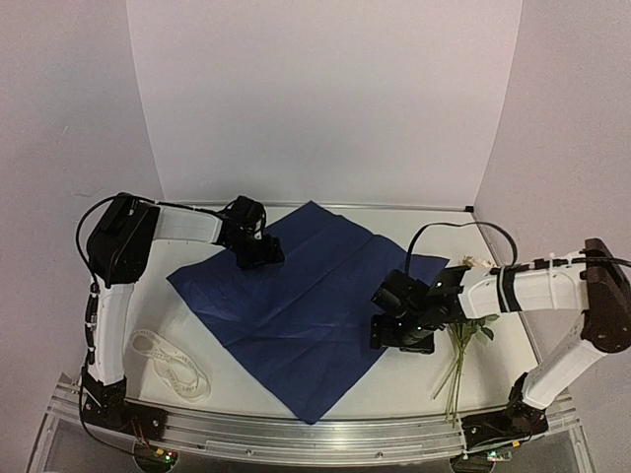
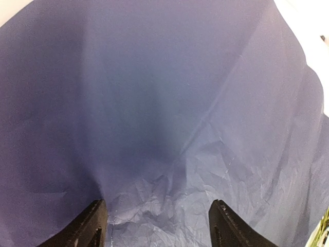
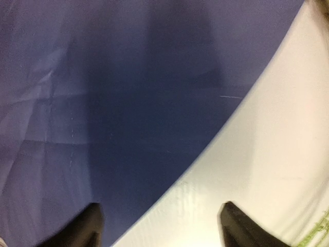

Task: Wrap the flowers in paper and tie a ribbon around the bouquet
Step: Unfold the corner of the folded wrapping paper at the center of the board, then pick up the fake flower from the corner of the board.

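The paper [image 1: 296, 296] is a large blue sheet lying flat on the table, turned like a diamond. My left gripper [image 1: 258, 254] hovers open over the sheet's upper-left part; in the left wrist view its fingers [image 2: 95, 221] stand wide over crumpled paper [image 2: 164, 195] with nothing between them. My right gripper [image 1: 394, 330] is open at the sheet's right edge, straddling paper [image 3: 128, 77] and bare table [image 3: 267, 154]. The flowers [image 1: 460, 345] lie on the table right of the sheet, partly under my right arm, stems pointing toward the near edge. The ribbon [image 1: 170, 365] lies looped at the near left.
White walls close off the back and both sides. An aluminium rail [image 1: 315, 439] runs along the near edge between the arm bases. A black cable [image 1: 463, 229] arcs above the right arm.
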Tool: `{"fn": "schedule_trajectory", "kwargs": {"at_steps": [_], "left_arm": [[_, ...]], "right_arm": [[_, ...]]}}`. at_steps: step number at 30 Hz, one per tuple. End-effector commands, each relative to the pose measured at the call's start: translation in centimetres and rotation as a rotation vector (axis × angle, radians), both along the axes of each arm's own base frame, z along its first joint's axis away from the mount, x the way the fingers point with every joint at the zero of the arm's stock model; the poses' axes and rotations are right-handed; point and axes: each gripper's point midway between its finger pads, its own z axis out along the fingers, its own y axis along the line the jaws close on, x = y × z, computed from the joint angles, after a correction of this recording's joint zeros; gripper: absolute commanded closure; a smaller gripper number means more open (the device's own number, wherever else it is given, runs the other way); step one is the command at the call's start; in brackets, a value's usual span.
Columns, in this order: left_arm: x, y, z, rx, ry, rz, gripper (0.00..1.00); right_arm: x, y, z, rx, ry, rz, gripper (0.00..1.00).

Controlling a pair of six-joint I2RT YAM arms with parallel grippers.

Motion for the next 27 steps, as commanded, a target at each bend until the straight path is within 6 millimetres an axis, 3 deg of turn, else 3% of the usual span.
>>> {"fn": "schedule_trajectory", "kwargs": {"at_steps": [1, 4, 7, 11, 14, 18, 22, 27], "left_arm": [[-1.4, -0.1, 3.5, -0.020, 0.025, -0.040, 0.24], [-1.3, -0.4, 7.8, -0.062, -0.045, -0.046, 0.16], [-1.9, -0.5, 11.1, -0.095, -0.093, -0.053, 0.01], [-3.4, -0.4, 14.2, -0.121, -0.142, -0.062, 0.00], [-5.5, -0.3, 15.2, -0.140, -0.164, -0.071, 0.00], [-8.9, 0.2, 16.0, -0.170, -0.189, -0.092, 0.00], [-11.6, 1.3, 16.4, -0.190, -0.191, -0.102, 0.00], [-13.1, 2.4, 16.5, -0.197, -0.198, -0.097, 0.00]], "right_arm": [[0.6, -3.5, 4.7, -0.100, -0.094, 0.039, 0.02], [0.9, -5.9, 6.5, -0.176, -0.124, 0.050, 0.02], [1.1, -8.4, 7.3, -0.258, -0.149, 0.065, 0.02], [0.7, -11.8, 8.1, -0.330, -0.154, 0.057, 0.02], [-0.5, -14.9, 6.1, -0.284, -0.062, -0.070, 0.02], [-1.2, -17.3, 4.1, -0.273, -0.027, -0.125, 0.02], [-1.7, -17.9, 2.2, -0.241, 0.053, -0.174, 0.06], [-1.1, -17.2, -0.3, -0.212, 0.130, -0.211, 0.18]]}}
